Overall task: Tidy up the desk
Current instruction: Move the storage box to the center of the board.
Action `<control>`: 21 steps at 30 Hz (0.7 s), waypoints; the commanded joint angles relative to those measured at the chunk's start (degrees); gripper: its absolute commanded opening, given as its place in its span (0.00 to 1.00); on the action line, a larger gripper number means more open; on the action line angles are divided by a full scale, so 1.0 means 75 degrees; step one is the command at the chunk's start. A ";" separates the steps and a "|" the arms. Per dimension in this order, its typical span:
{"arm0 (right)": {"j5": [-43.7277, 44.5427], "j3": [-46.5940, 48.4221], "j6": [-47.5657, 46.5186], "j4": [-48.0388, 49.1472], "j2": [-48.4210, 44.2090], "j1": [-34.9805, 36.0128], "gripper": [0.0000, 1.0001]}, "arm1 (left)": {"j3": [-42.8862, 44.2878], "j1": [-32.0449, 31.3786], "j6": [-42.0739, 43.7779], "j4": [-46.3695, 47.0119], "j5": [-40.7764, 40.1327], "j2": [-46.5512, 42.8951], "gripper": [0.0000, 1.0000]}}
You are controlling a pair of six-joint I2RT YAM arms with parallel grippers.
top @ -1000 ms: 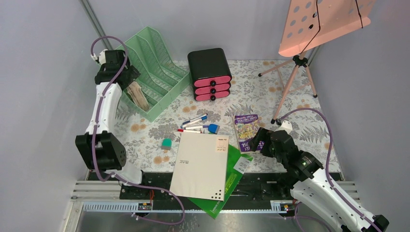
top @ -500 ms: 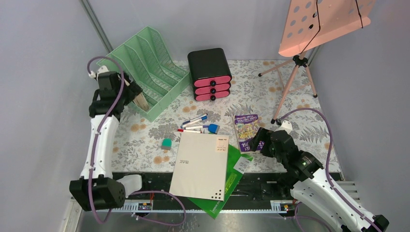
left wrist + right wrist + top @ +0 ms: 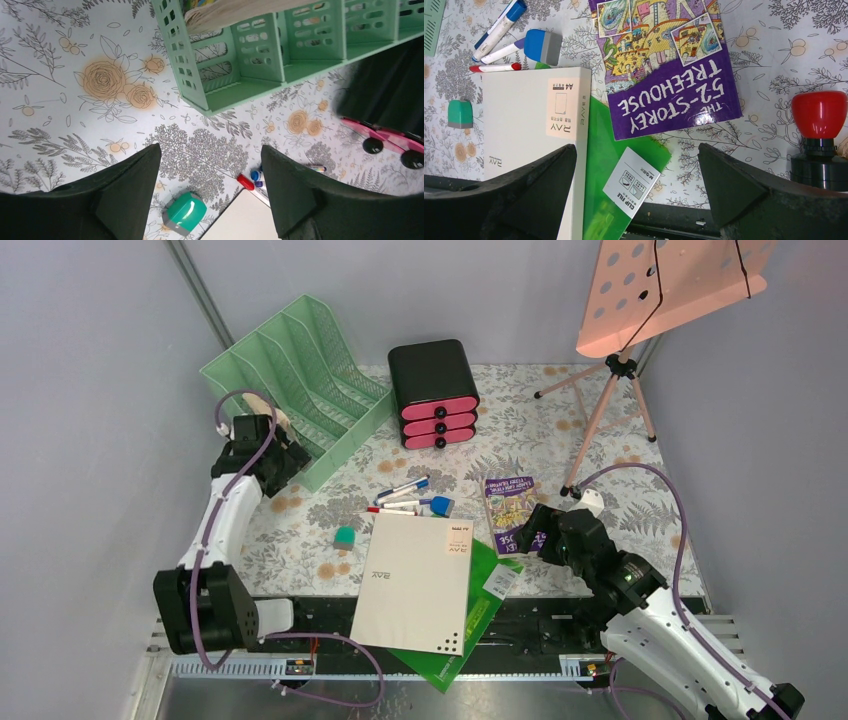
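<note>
The desk [image 3: 610, 445] wears a pale cloth with grey ferns and orange flowers. On it lie a white A4 paper pack [image 3: 415, 580] over a green clip file [image 3: 482, 608], a purple book [image 3: 508, 502], several markers [image 3: 405, 497] and a green eraser [image 3: 344, 536]. My left gripper [image 3: 264, 456] is open and empty at the near-left corner of the mint-green rack [image 3: 300, 380]. In the left wrist view its gripper [image 3: 210, 155] hangs above the cloth, with the eraser [image 3: 184, 212] below. My right gripper [image 3: 638, 150] is open and empty over the near-right edge of the purple book [image 3: 669, 75].
A tan book [image 3: 235, 12] stands in the rack's end slot [image 3: 280, 65]. The black drawer box with pink fronts [image 3: 433, 392] stands at the back. A pink music stand [image 3: 670, 285] on a tripod [image 3: 600, 420] is at the back right. A red-topped black knob [image 3: 819, 117] is at the right.
My left gripper has come away from the rack, dropping toward its near-left corner. The tan book that was at its jaws still stands in the rack. The right arm has not moved.
</note>
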 commanded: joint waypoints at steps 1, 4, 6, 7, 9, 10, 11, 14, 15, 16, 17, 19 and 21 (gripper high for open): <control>0.0079 0.0125 0.0016 0.0193 0.0018 -0.0021 0.99 | 0.0079 0.0035 -0.0350 0.0702 0.0080 0.0560 0.73; 0.0090 0.0077 0.0044 0.0147 -0.0080 -0.0016 0.99 | 0.0155 0.0071 -0.0448 0.0981 -0.0098 0.0890 0.71; 0.0102 0.0077 0.0003 0.0147 -0.0131 -0.0023 0.99 | 0.0350 0.0129 -0.0427 0.1043 -0.0154 0.1127 0.70; 0.0093 0.0085 -0.0004 0.0141 -0.0118 -0.0015 0.99 | 0.0446 0.0158 -0.0394 0.1027 -0.0184 0.1244 0.69; 0.0082 0.0101 -0.0010 0.0144 -0.0076 -0.0015 0.99 | 0.0599 0.0254 -0.0363 0.0986 -0.0257 0.1498 0.68; 0.0084 0.0101 -0.0002 0.0147 -0.0068 -0.0024 0.99 | 0.0640 0.0304 -0.0350 0.0988 -0.0266 0.1607 0.67; 0.0085 0.0099 0.0002 0.0158 -0.0057 -0.0025 0.99 | 0.0670 0.0357 -0.0342 0.0989 -0.0261 0.1707 0.67; 0.0077 0.0111 -0.0017 0.0160 -0.0008 -0.0024 0.99 | 0.0715 0.0496 -0.0277 0.1013 -0.0168 0.1991 0.61; 0.0073 0.0112 -0.0004 0.0169 0.0005 -0.0020 0.99 | 0.0704 0.0516 -0.0242 0.1029 -0.0173 0.2070 0.59; 0.0079 0.0107 0.0011 0.0180 0.0025 -0.0015 0.99 | 0.0674 0.0521 -0.0207 0.1065 -0.0165 0.2134 0.56; 0.0075 0.0106 0.0026 0.0198 0.0040 -0.0017 0.99 | 0.0645 0.0528 -0.0166 0.1112 -0.0150 0.2241 0.53; 0.0067 0.0101 0.0047 0.0199 0.0074 -0.0017 0.99 | 0.0643 0.0538 -0.0037 0.1136 -0.0049 0.2412 0.49; 0.0064 0.0128 0.0009 0.0202 0.0099 -0.0018 0.99 | 0.0696 0.0533 0.0261 0.1141 0.0383 0.2594 0.42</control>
